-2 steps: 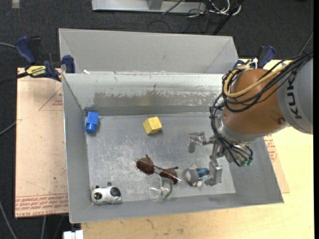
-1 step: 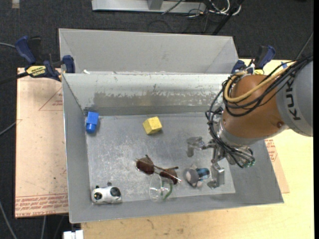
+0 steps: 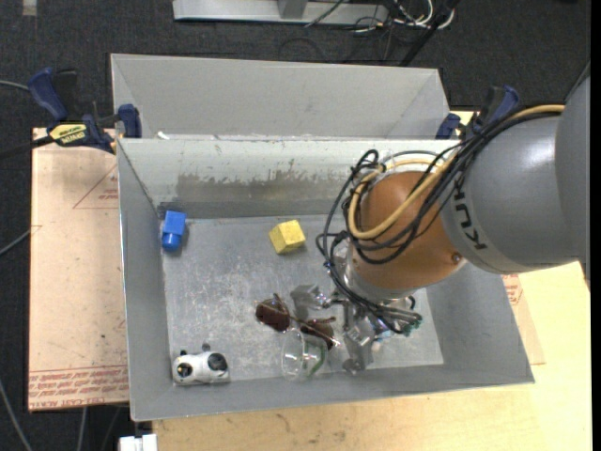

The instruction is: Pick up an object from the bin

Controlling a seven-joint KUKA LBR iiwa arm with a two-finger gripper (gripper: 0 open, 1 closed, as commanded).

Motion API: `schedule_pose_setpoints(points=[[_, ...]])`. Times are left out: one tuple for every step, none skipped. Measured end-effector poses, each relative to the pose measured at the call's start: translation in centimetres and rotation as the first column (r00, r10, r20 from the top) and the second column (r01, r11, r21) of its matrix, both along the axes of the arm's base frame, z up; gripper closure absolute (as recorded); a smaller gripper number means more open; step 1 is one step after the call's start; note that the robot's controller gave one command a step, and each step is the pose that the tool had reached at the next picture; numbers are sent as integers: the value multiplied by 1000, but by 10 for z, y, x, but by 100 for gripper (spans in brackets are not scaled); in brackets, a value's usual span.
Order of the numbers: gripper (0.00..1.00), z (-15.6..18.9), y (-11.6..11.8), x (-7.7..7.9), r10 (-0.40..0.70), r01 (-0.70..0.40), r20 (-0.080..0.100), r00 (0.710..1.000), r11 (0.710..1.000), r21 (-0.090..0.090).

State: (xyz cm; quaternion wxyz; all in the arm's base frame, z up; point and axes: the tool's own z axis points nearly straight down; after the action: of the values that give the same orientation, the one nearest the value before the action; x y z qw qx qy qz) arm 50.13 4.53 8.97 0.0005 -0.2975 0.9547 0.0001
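Even, bright light — perhaps from above — dull sheen on bin wall (image 3: 282, 97)

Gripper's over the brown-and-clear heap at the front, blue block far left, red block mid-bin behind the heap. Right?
One slip: the camera view shows the mid-bin block is yellow, not red. The gripper is over the brown-and-clear heap, and the blue block is far left.

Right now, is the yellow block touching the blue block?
Apart. The camera view shows bare grey bin floor between the yellow block and the blue block, which sits over by the left wall.
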Motion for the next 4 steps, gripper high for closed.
schedule_pose_setpoints(points=[[100, -17, -101, -14, 286, -286, 4, 958, 958, -2], [100, -18, -99, -14, 290, -290, 3, 957, 957, -2], [100, -18, -98, -14, 290, -290, 2, 957, 957, -2], [100, -12, -98, -16, 289, -289, -4, 957, 957, 1]])
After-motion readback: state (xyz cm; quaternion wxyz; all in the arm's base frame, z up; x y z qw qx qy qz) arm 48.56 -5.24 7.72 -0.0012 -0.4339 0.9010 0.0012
